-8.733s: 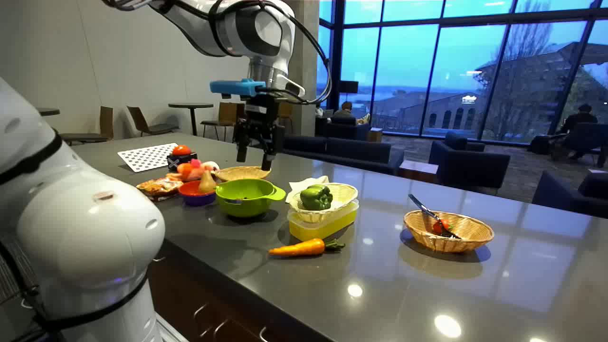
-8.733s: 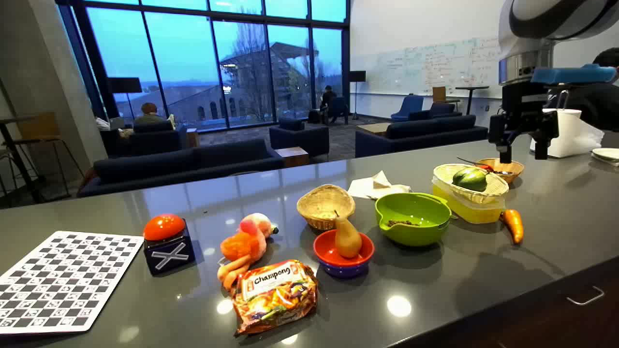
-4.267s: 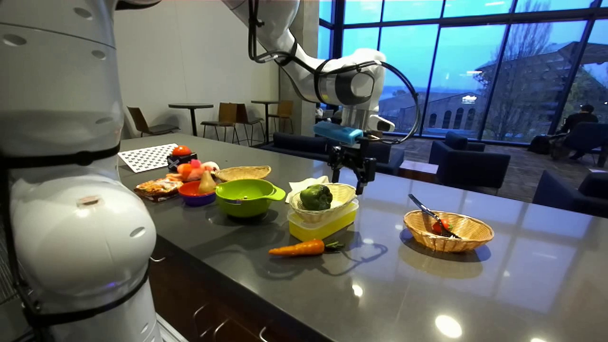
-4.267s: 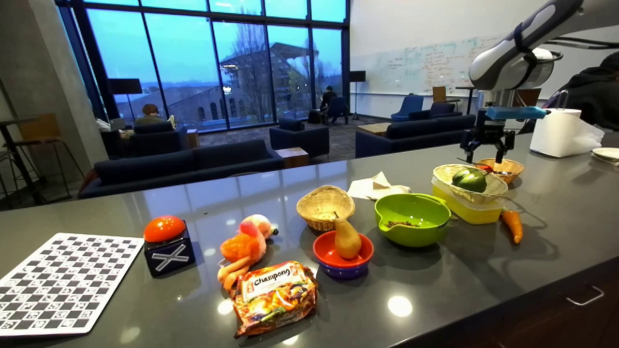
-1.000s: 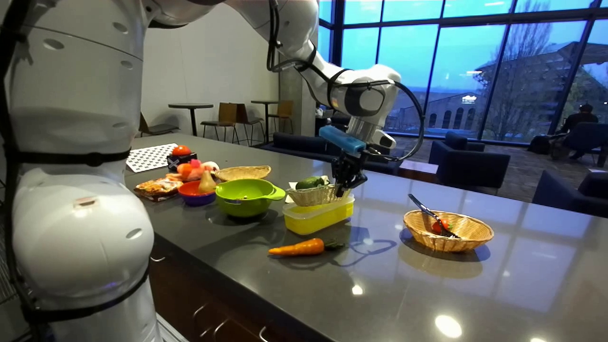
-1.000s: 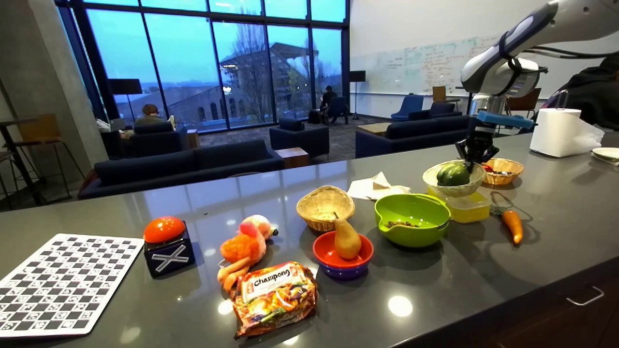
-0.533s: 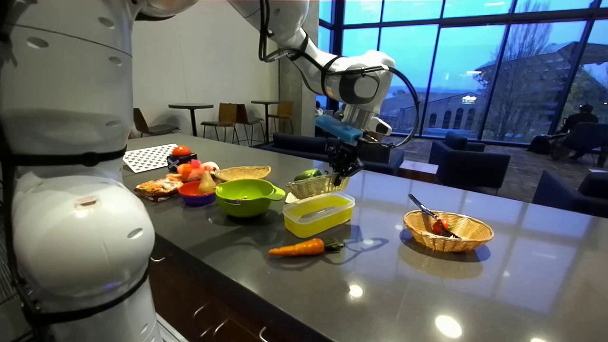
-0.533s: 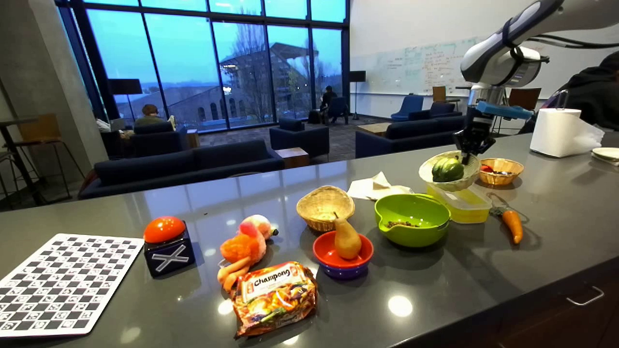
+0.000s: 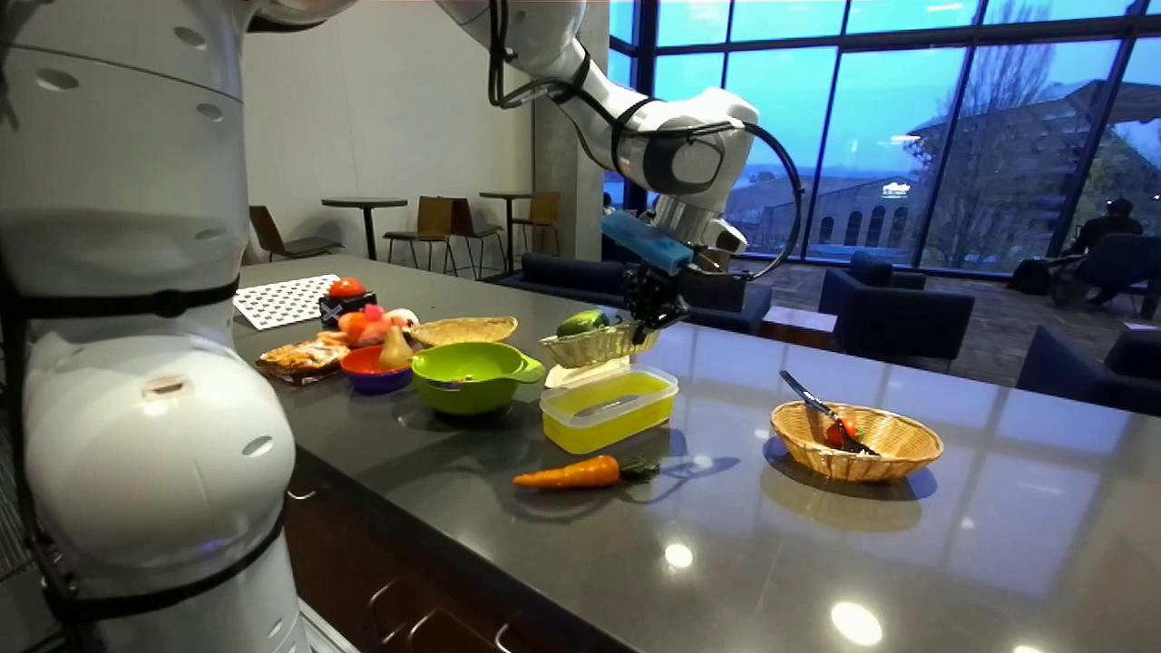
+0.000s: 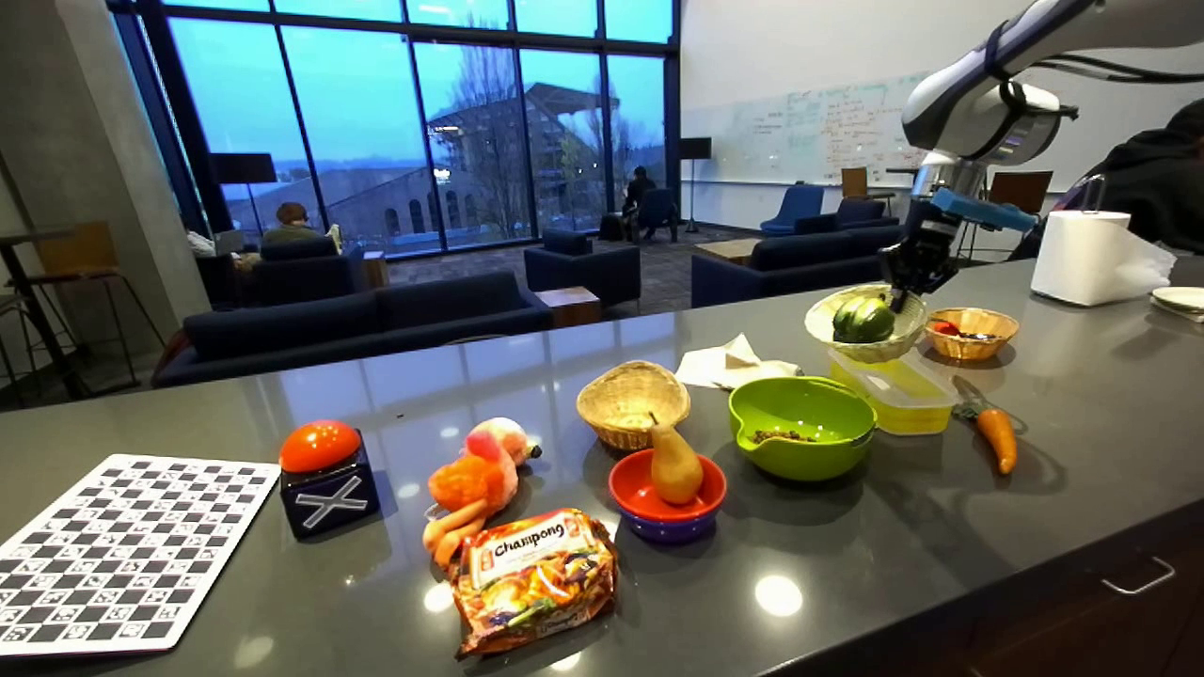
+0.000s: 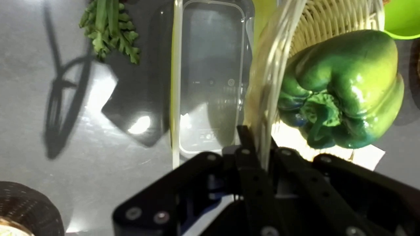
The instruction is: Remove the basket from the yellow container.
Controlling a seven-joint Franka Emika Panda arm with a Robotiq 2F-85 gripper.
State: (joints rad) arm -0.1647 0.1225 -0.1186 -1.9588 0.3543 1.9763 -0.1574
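The basket [image 9: 599, 347], pale and woven, hangs in the air with a green pepper [image 11: 344, 88] lying in it. My gripper [image 11: 257, 137] is shut on the basket's rim, one finger on each side of the wall. In an exterior view the gripper [image 10: 896, 301] holds the basket [image 10: 879, 350] by the side away from the pepper, and the basket is tilted. Below it, on the counter, stands the yellow container [image 9: 608, 422], its inside visible and without the basket. In the wrist view the basket's wall covers part of the container's edge.
A carrot [image 9: 580, 473] lies in front of the container. Beside it stands a lime-green bowl [image 10: 800, 451]. A tan woven bowl [image 9: 857, 458] with red food and a dark utensil is further along the counter. A paper napkin [image 10: 734, 362] lies behind the green bowl.
Several seconds ago my gripper was open, higher up and off to the side of the basket. It has shut on the rim, and in the last second the basket has risen off the container and shifted toward its far side.
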